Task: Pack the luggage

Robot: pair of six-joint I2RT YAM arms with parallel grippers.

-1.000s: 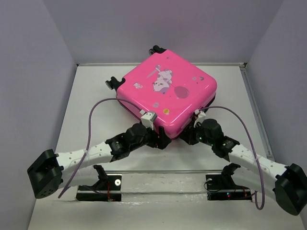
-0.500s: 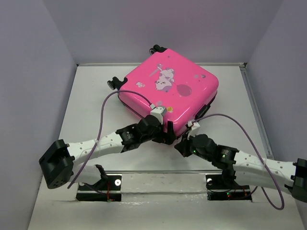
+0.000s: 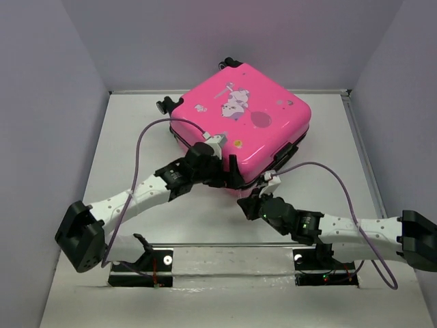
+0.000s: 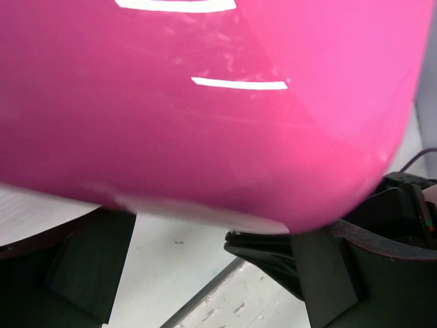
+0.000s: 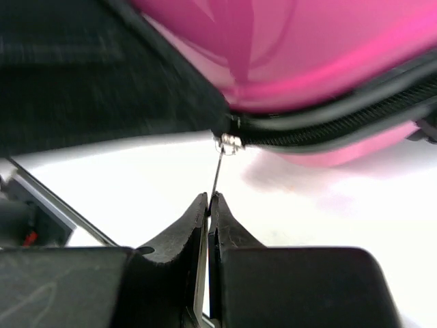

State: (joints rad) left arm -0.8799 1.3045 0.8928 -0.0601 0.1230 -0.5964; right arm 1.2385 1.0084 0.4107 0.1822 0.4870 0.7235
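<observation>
Small hot-pink hard-shell luggage (image 3: 266, 140), rounded square, glossy, lid down, lying flat on the white worktop (image 3: 334, 147) towards its far middle, turned cornerwise so that one corner points at the arms. Printed on the top: a pale cartoon animal (image 3: 233, 106) with a darker pink balloon (image 3: 260, 121) just beside it, plus a few small scattered motifs. Black wheels (image 3: 232, 63) at the far corner, another (image 3: 165, 105) at the left corner. Dark zip band (image 5: 341, 119) running round the side between the two pink halves.

Left jaws spread wide at the near-left edge of the case, right up against it; seen from the left wrist, rounded pink shell filling the upper view, the two dark fingers (image 4: 89, 266) standing apart below it, one on each side. Cannot tell whether either finger touches the shell.

Right jaws pressed together just off the near corner, low over the worktop, pinching the thin metal zip pull (image 5: 217, 174) at its lower end. Pull drawn straight between the fingertips and the slider (image 5: 229, 142), which sits on the zip band at the corner. Pink shell above and beyond the right jaws, apart from the fingers themselves; dark blurred surface up left of the slider, too soft to identify
</observation>
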